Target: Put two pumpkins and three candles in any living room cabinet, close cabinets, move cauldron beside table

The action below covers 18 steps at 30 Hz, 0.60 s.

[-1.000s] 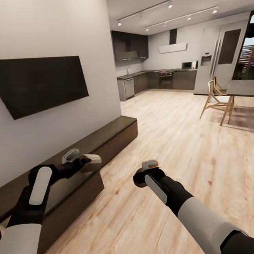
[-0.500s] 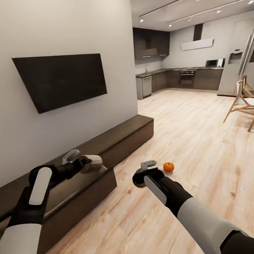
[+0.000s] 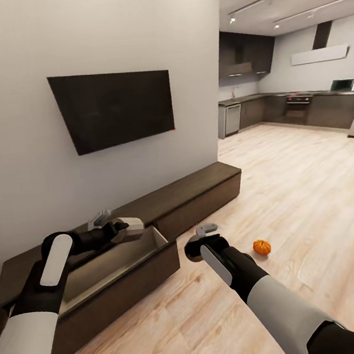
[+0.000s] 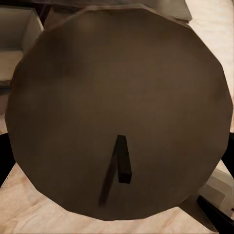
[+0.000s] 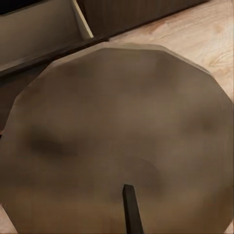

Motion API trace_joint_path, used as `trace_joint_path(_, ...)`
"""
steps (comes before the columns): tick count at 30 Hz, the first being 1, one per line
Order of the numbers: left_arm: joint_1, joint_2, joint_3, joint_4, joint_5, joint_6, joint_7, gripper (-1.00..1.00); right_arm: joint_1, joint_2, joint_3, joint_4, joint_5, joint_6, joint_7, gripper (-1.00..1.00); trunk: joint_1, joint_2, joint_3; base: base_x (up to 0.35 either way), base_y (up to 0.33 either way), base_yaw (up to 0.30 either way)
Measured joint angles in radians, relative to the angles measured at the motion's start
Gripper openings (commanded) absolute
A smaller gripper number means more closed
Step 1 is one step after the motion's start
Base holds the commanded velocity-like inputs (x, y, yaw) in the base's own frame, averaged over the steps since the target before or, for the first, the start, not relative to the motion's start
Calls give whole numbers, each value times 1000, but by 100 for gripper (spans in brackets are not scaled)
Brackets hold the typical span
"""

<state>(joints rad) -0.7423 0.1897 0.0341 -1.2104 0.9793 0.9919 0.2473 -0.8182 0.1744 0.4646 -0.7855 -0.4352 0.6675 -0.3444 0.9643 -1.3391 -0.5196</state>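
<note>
The long low dark-brown cabinet runs along the wall, with one drawer pulled open and showing a pale beige inside. My left gripper hovers over that drawer, shut on a beige candle. That candle's round top and dark wick face the left wrist camera. My right gripper hangs over the floor just in front of the drawer, shut on a second candle, whose top shows close up in the right wrist view. A small orange pumpkin lies on the floor to the right of my right gripper.
A black TV hangs on the white wall above the cabinet. The kitchen with dark cupboards lies at the far right. Light wood floor stretches open to the right. The open drawer's corner juts toward the floor.
The camera has turned left, so the whole scene has slid right. The pumpkin and more of the open drawer have come into view. Both arms keep their pose, each still holding its candle.
</note>
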Motion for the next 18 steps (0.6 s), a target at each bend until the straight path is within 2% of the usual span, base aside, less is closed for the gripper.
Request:
trace_joint_path(5,0,-1,0,0,0,0,0,-100,0,0,0,0,0,0,0,-100,0,0,0,323,-69,288)
trace_joint_path(18,0,-1,0,2,0,0,0,-100,0,0,3,0,0,0,0,-100,0,0,0,287,-3,288)
